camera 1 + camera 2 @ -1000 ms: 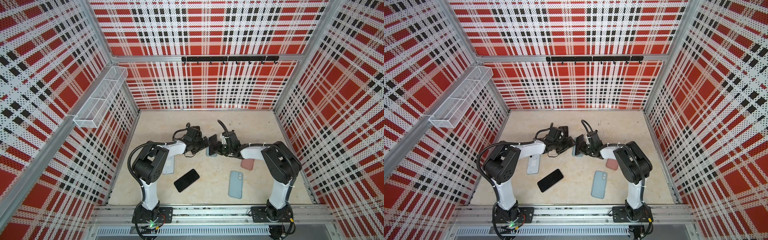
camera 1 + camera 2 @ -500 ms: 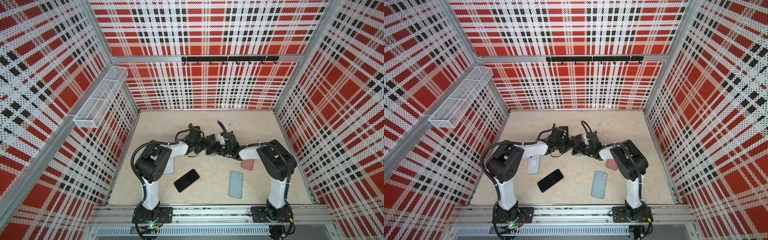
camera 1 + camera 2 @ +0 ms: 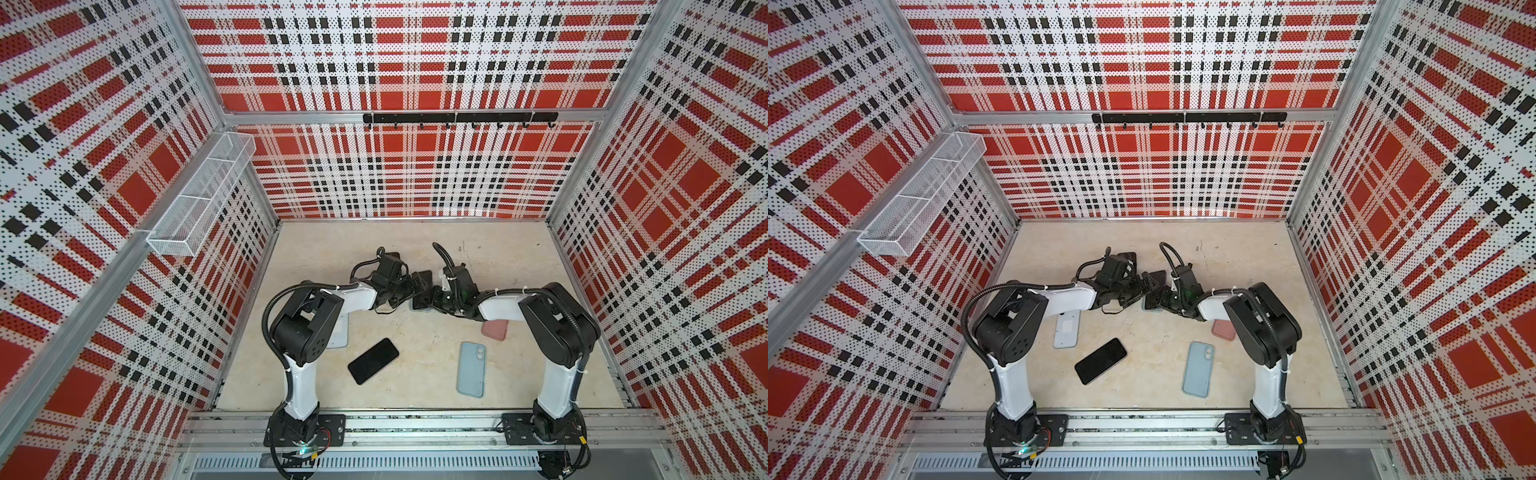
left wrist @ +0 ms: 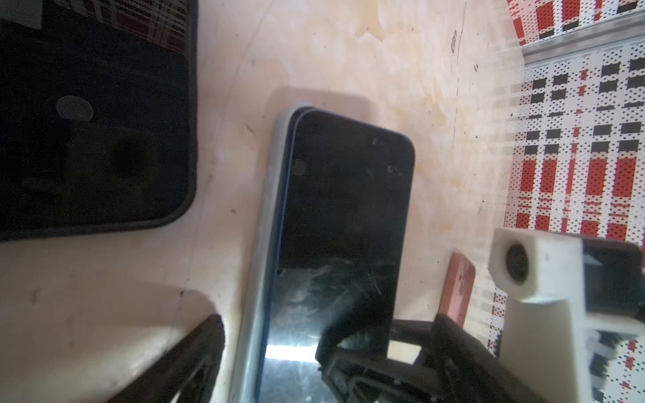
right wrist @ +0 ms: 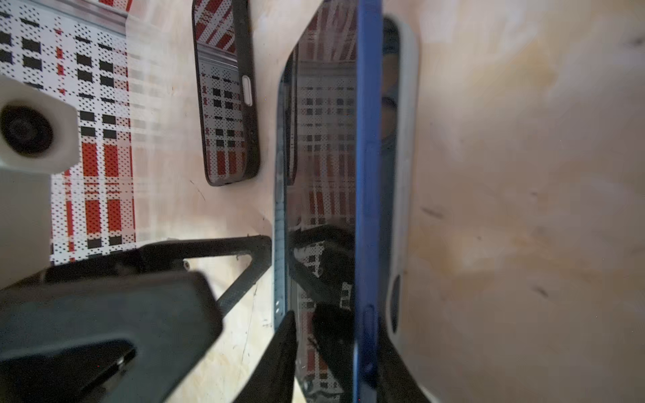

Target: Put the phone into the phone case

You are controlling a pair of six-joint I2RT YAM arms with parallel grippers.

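Grippers meet mid-table in a top view, left gripper (image 3: 412, 287) in from 9 o'clock, right gripper (image 3: 434, 297) from 3 o'clock, over the phone case (image 3: 417, 308). Left wrist view: phone (image 4: 342, 209) askew in that pale case, left jaws spread wide. Right wrist view: right jaws flank the phone's blue edge; whether they pinch it I can't tell.

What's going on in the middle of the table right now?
Both arms meet over the blue-edged phone. It sits tilted in the pale case, with one long edge raised out of it, so it is not seated yet. The right gripper has its jaws either side of the phone's end; whether they grip it is unclear. The left gripper is open, with one jaw up against the phone.
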